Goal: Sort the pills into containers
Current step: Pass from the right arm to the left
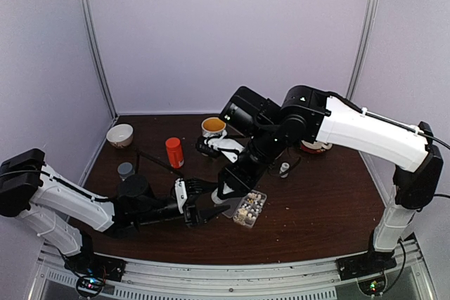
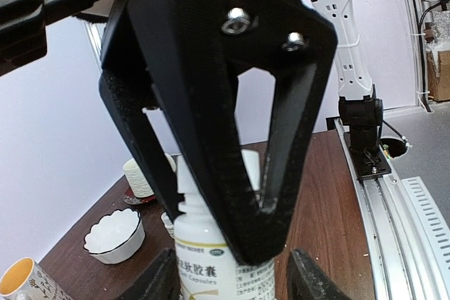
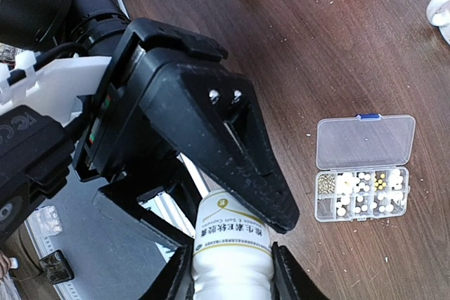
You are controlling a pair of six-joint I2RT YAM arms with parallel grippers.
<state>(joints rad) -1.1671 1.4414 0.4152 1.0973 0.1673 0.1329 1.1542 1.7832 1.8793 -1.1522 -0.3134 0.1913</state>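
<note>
Right wrist: right gripper [image 3: 228, 282] is clamped on a white bottle [image 3: 232, 244], likely handing it to the left gripper. Left gripper [image 2: 232, 282] straddles the same bottle; can't tell if it's biting. Pills [image 3: 360, 194] sit in the open organizer box [image 3: 365, 144], parked near for pouring.

Soft, even light falls from above in the top view; the pale walls take a lilac cast, and the dark table [image 1: 330, 194] shows only faint, blurred shadows beneath the arms; the upright frame posts bow near the edges. In the left wrist view the right gripper [image 2: 214, 226] is close, dark and soft against a bright wall, its screws glinting; the white bottle [image 2: 211, 265] is fairly sharp. In the right wrist view the black parts lose detail; the organizer box [image 3: 365, 144] lid carries a pale sheen.
</note>
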